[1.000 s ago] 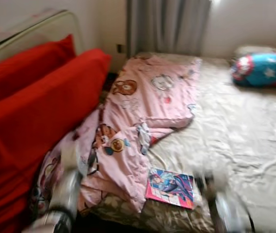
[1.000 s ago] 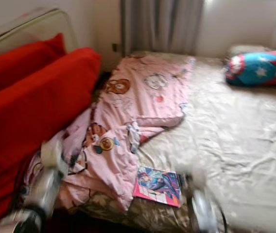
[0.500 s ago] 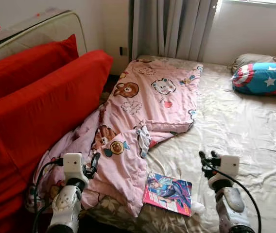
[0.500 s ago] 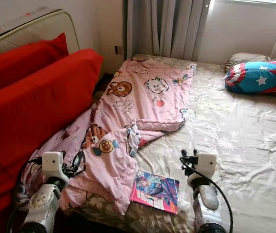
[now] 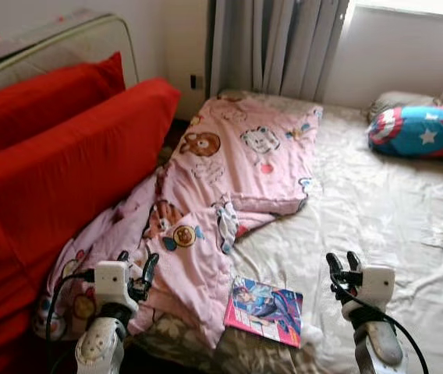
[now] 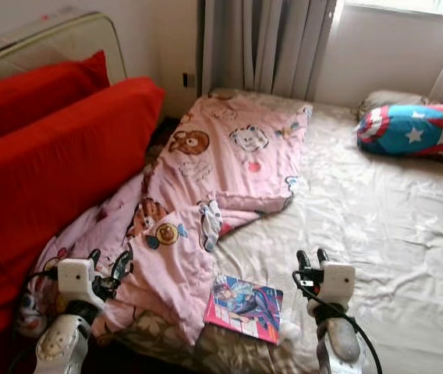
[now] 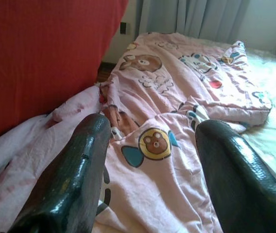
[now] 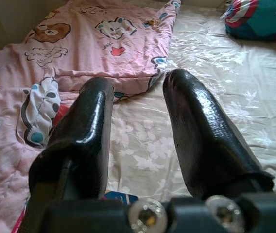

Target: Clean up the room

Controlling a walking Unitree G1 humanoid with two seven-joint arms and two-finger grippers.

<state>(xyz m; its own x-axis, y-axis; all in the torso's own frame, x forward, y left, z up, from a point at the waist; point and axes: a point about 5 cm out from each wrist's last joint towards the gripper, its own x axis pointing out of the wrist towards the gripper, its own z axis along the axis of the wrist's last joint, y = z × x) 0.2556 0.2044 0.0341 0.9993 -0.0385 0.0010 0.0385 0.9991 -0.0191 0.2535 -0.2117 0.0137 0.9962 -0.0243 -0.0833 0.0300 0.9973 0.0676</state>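
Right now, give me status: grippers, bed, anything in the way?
Left gripper and right gripper raised at bed's near edge, jaws open, empty. Pink blanket crumpled, spilling off bed toward red sofa. Book lies between grippers.

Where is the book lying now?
The book lies on the bed's near edge, between both grippers, touching the pink blanket's lower corner.

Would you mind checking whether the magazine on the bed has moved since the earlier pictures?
No. The magazine lies just beyond the corner of the pink blanket, as before; the small shift in the picture is the camera's.
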